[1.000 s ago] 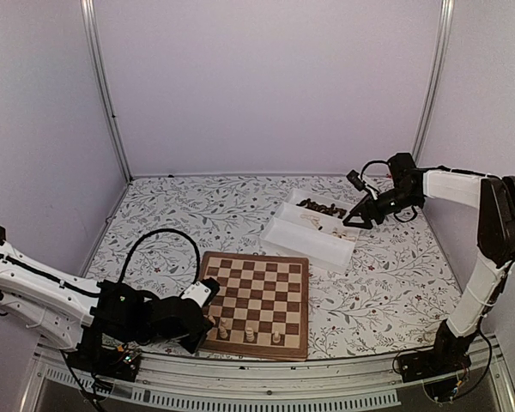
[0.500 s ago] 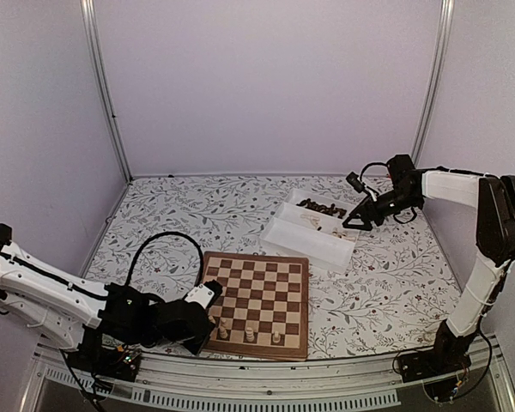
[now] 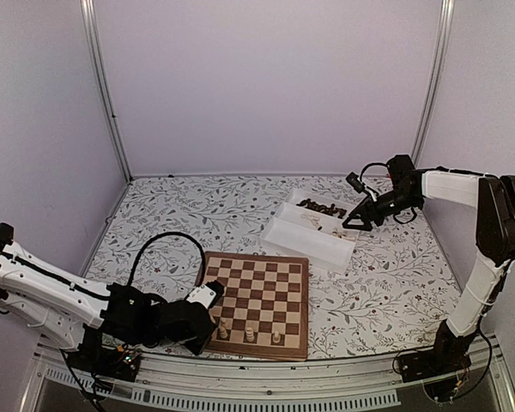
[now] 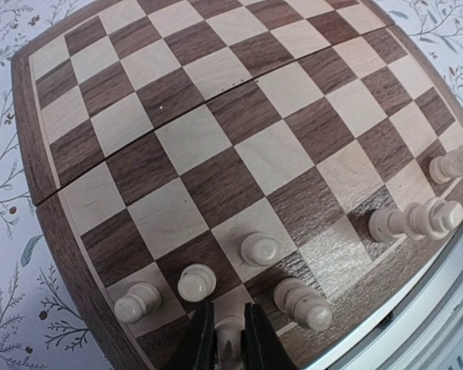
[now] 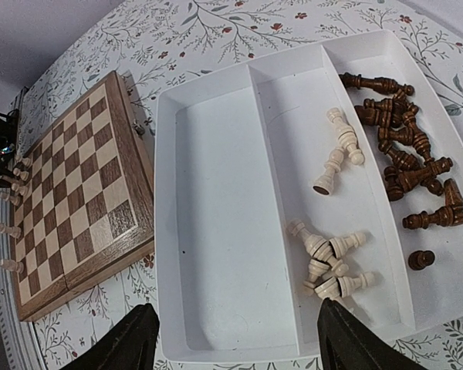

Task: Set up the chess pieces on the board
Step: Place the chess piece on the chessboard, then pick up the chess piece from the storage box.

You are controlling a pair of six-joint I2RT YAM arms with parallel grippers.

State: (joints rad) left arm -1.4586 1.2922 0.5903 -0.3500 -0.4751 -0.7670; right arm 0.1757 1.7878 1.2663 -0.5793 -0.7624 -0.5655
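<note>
Wood in tan and dark brown squares forms the board (image 3: 266, 283), which is laid flat near the front edge of the flower-patterned table (image 3: 172, 210). The white tray (image 3: 305, 245) is placed just beyond its far right corner.

The left gripper (image 4: 228, 320) is set low at the board's near left corner, its arm stretched along the table edge. Its fingers (image 4: 201, 347) are drawn almost together. A pale piece (image 4: 229, 339) is framed upright in the narrow gap between them, on the row nearest the edge. Whether the pads are pressed against that piece or stand just clear of it cannot be told. Several other pale pieces (image 4: 260, 248) are stood upright on squares close to the near edge. Some are just beside the framed one, and others are further along toward the right corner.

The right gripper (image 5: 235, 316) is held above the right end of the tray, with its jaws spread wide and nothing between them. In the tray, loose pale pieces (image 5: 332, 266) are scattered on their sides in one compartment. Dark pieces (image 5: 401, 154) are heaped in the compartment next to it, on the right in the right wrist view.

A black cable (image 3: 163, 236) is arched above the left arm, to the left of the board.
</note>
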